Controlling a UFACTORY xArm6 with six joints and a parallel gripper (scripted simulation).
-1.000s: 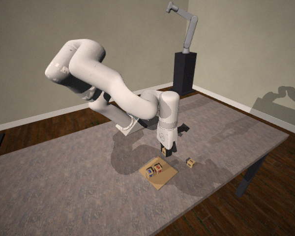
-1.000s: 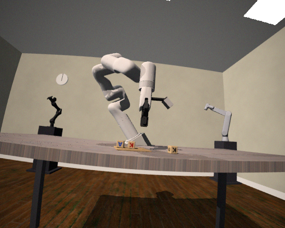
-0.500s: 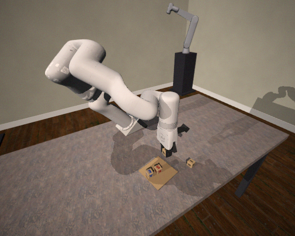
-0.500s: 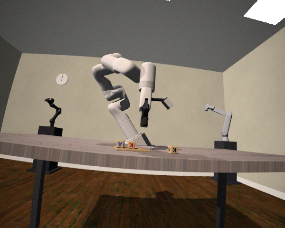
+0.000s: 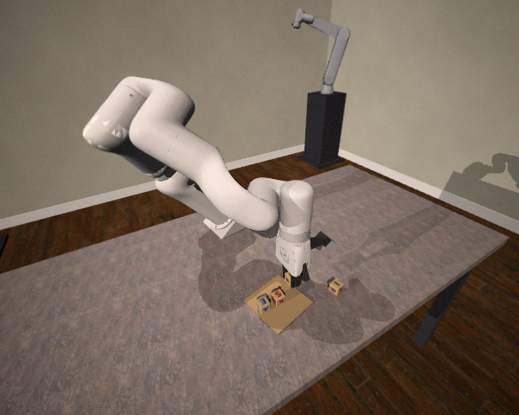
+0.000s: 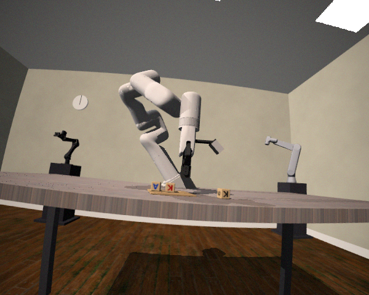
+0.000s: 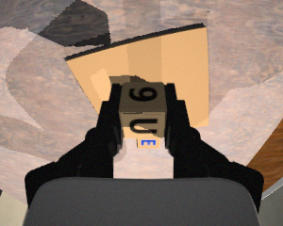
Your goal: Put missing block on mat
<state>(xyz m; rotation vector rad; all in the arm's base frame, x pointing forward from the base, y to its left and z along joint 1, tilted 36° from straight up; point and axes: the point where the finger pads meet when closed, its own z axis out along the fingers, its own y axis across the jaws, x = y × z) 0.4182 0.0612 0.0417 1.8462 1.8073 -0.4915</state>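
You had the gripper [image 7: 143,127] clamped partway shut on the U block [image 7: 141,113], hanging low over the mat's [image 5: 291,317] far corner – so this was the placing step. The S block [image 5: 278,296] and E block [image 5: 263,302] sat side by side on the mat, the spare block [image 5: 335,285] off it to the right. Next you'd need U face-up beside S – the U face was on top.

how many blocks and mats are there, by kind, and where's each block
blocks on the mat: 2, the E block and the S block
blocks held in the tool: 1, the U block
blocks on the table off the mat: 1, the spare block
mats: 1, the mat
total: 5
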